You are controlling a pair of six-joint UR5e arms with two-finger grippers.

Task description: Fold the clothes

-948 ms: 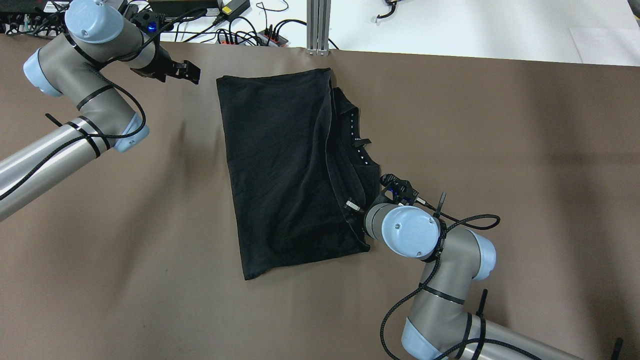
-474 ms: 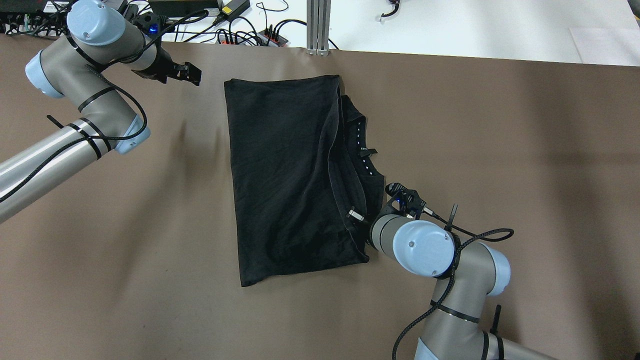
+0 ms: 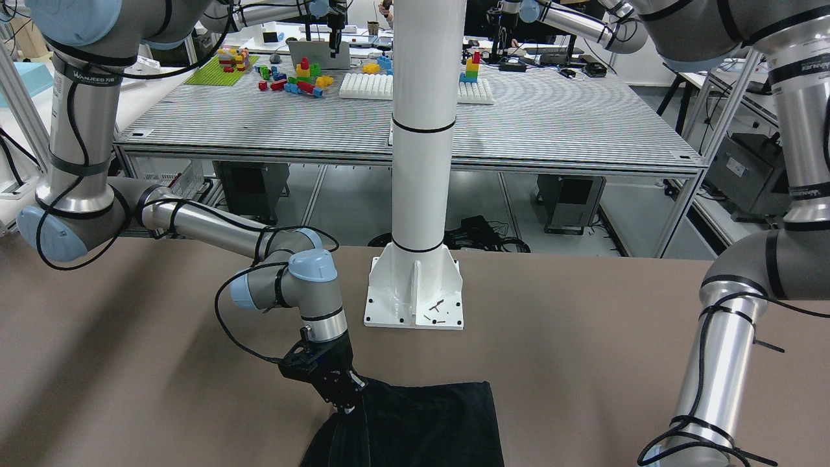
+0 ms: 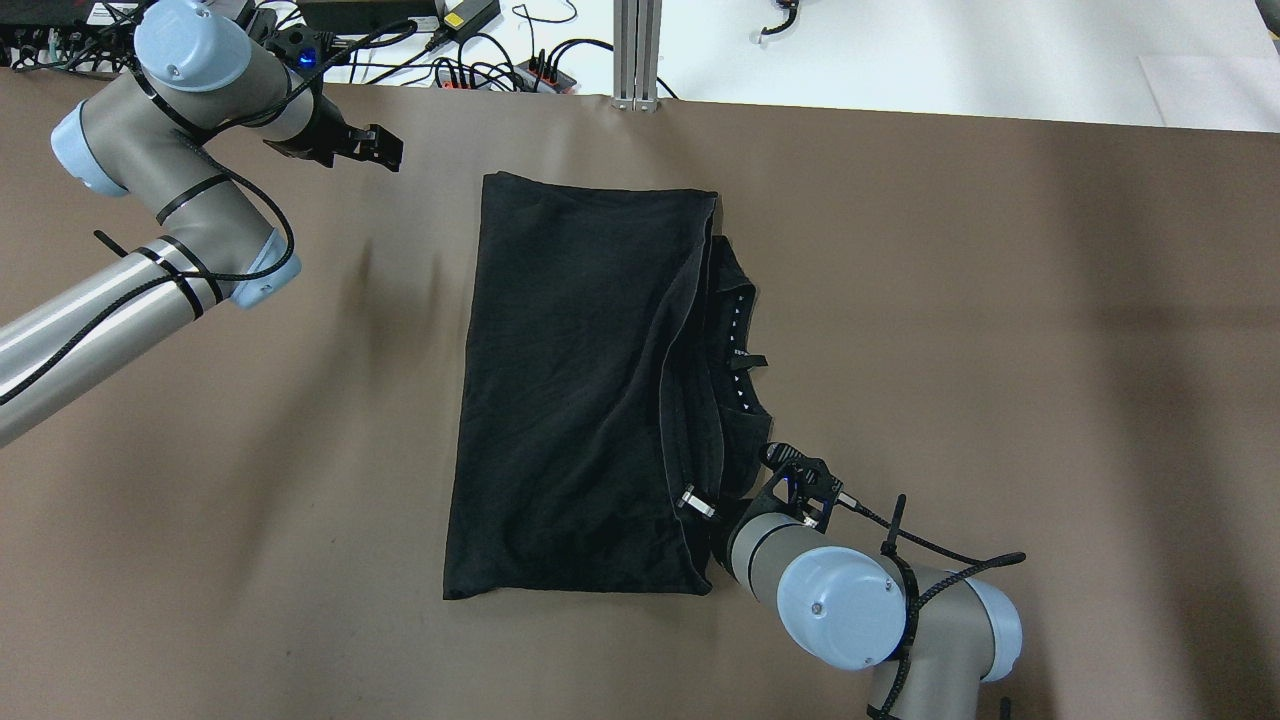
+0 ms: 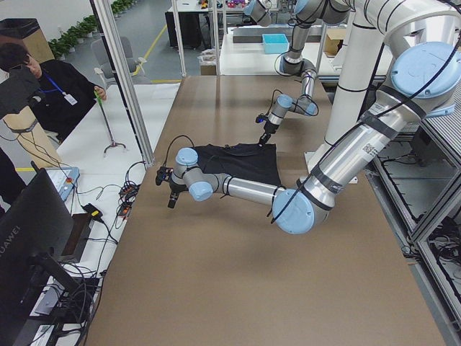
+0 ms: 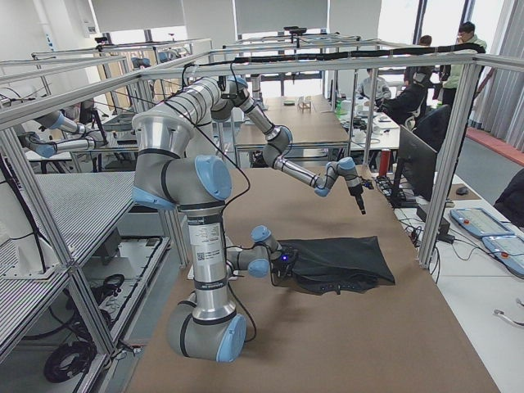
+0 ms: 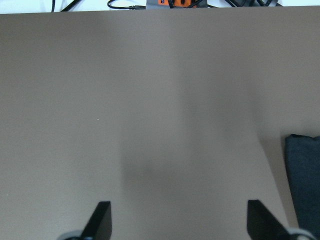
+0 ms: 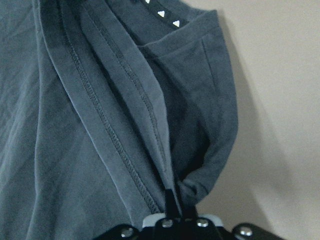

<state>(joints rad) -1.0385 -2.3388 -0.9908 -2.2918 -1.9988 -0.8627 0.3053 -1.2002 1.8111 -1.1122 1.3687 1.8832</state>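
1. The left gripper is seen at the overhead view's upper left. Its fingers are spread wide, nothing is held between them, and the bare brown table is seen below, with an edge of the black cloth at the lower right of its wrist view.
2. The clothes, black and folded in layers, are laid flat mid-table. The long axis runs from the table's far edge toward the robot, slightly slanted, and the hemmed edges are gathered along the right side.
3. The cloth's far left corner is kept apart from the left gripper.
4. The right gripper is clamped tight on the bunched hems at the cloth's near right corner.
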